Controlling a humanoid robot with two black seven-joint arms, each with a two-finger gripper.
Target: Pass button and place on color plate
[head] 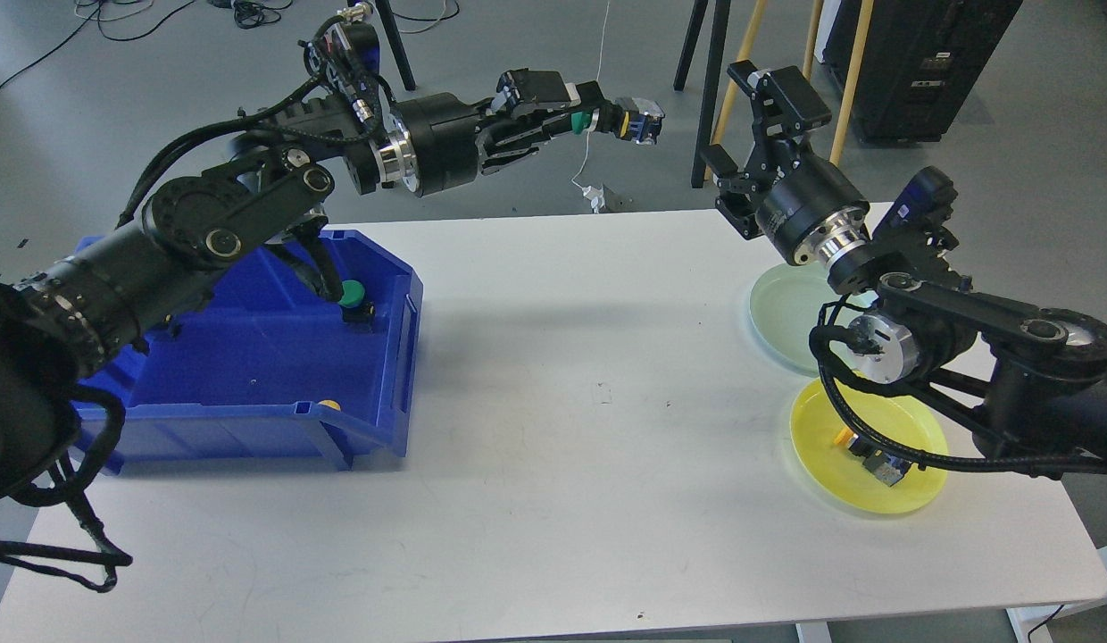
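White desk (553,446) — left gripper (582,120) clamps a green button (627,121) in the air above the far edge. Right gripper (757,116), fingers spread, faces it. Green plate (781,313) and yellow plate (839,487) near right edge.

arms: black, jointed | wrist rings: silver metal | cables: black, looped outside | markings: possibly lettering, unreadable

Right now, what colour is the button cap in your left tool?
Green, seen in the head view: the button in my left tool.
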